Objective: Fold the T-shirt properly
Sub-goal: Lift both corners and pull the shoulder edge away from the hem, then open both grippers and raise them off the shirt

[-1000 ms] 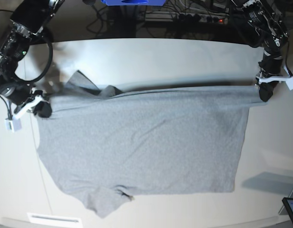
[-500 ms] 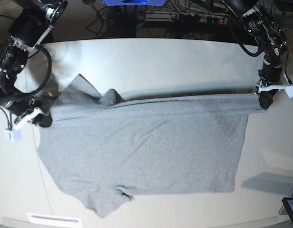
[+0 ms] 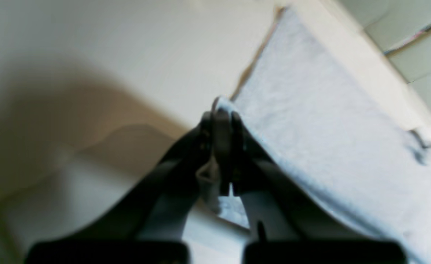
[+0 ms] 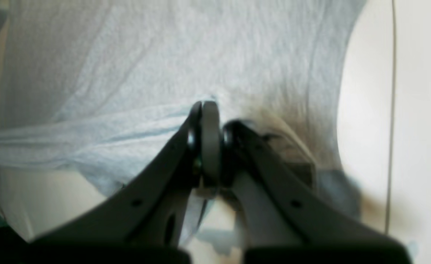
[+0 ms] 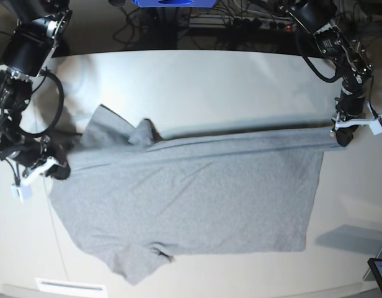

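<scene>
Sprawling T-shirt — pale table underneath

- We see the grey T-shirt spread plain side up across the pale table.
- Our left gripper pinches the shirt's upper corner at the base view's right.
- Our right gripper is clamped on the cloth at the view's left edge.
- Between them the top edge runs taut; one sleeve bunches behind it, another lies at the near hem.
- A dark device corner shows at lower right.
</scene>
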Controlling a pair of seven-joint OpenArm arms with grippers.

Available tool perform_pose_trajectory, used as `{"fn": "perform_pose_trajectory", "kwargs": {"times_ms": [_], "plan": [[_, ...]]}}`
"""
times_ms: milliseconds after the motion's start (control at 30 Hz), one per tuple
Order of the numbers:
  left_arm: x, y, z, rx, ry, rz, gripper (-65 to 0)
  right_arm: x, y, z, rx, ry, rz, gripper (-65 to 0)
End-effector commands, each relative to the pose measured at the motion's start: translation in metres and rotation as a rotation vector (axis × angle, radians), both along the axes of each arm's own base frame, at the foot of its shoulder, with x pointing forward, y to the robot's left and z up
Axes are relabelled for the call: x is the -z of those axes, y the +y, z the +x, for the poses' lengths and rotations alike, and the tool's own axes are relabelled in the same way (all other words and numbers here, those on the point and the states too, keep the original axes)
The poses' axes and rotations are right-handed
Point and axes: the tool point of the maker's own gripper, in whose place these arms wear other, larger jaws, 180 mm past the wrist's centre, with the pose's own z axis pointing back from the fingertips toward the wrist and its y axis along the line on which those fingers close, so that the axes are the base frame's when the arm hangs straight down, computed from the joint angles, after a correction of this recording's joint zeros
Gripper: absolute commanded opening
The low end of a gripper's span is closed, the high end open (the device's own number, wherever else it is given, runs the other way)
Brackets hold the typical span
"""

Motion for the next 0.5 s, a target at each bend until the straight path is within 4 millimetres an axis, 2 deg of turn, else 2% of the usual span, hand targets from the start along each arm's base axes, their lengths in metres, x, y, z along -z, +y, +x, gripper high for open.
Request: {"fn": "perform_pose_trajectory", "kwargs": {"times_ms": [0, 133, 267, 367, 467], "plan": [[-0.018, 0.013, 0.011, -0.026, -0.051, 0.041, -65.0, -0.019, -0.01, 0.013, 0.018, -0.064, -0.016, -65.0], [-0.008, 0.014, 0.028, -0.03, -0.023, 0.034, -65.0, -0.021, -0.001, 0.021, -0.006, -0.088, -0.024, -65.0], [-0.004, 0.012, 0.042, -0.028, -0.016, 0.021, -65.0, -0.012, 0.003, 0.026, -0.01, -0.063, -0.004, -65.0], [0.001, -0.006, 0.059, 0.039, 0.019, 0.045, -65.0, -0.007, 0.003, 0.028, -0.004, -0.05, 0.009, -64.9], [0.003, -0.019, 0.067, 0.084, 0.029, 0.058, -65.0, -0.01, 0.001, 0.031, 0.01, -0.07, 0.01, -63.0]]}}
